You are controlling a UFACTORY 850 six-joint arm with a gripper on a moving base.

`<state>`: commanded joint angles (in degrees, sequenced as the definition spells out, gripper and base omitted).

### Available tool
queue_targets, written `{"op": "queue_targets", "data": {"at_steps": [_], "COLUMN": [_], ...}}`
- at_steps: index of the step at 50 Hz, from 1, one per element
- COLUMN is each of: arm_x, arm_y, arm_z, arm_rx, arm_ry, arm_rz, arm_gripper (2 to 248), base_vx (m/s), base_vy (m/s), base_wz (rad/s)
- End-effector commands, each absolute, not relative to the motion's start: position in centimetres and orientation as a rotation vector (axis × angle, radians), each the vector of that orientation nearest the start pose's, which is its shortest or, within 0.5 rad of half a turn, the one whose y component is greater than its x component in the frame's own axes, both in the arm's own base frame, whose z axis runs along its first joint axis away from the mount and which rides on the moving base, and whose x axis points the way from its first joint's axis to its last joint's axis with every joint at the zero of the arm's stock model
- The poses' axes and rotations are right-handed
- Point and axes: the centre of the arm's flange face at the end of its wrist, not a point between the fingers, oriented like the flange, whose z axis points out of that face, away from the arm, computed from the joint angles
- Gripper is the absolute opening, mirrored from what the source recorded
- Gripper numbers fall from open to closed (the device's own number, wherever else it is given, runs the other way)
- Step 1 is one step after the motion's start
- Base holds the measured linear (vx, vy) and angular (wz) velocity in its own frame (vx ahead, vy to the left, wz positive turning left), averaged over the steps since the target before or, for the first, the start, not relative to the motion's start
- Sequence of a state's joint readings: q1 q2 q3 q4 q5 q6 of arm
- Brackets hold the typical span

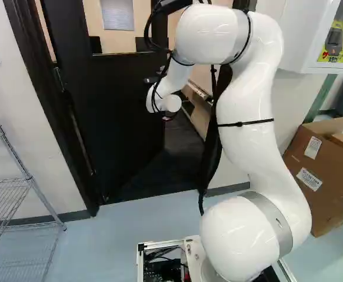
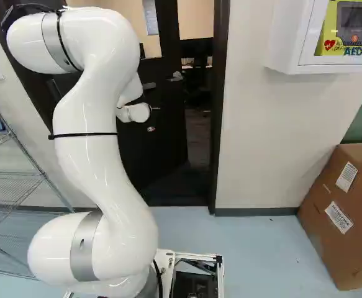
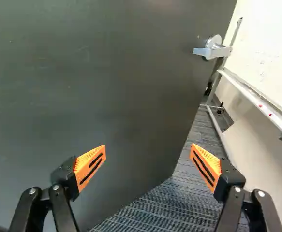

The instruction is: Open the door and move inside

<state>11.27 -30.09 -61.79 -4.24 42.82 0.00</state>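
The dark door stands swung inward, partly open, with a gap along its handle side. In the left base view a small dark part of my gripper shows below the white wrist, at the doorway; the arm hides the rest. In the wrist view my gripper is open, with nothing between its orange pads. The door's face fills the view ahead and on one side. Its silver lever handle is farther ahead, near the door's free edge, apart from the fingers.
Striped carpet and a pale wall with a metal rail show beyond the door's edge. The dark door frame borders the opening. A wire shelf stands left of it; a cardboard box and white cabinet are to the right.
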Motion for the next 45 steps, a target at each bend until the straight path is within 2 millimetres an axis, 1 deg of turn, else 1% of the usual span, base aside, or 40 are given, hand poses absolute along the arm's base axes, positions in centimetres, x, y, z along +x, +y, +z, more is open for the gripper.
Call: {"op": "queue_targets", "data": {"at_steps": [25,45], "arm_x": [57.6,53.7], "arm_y": [9.5,7.4], "arm_z": [40.0,40.4], "arm_rx": [-2.446,-2.485], "arm_ry": [-0.214,-0.132], "arm_rz": [-1.8,-1.786], "arm_gripper": [247,247], "base_vx": [0.0,0.0], "base_vy": [0.0,0.0], "base_wz": [0.0,0.0]}}
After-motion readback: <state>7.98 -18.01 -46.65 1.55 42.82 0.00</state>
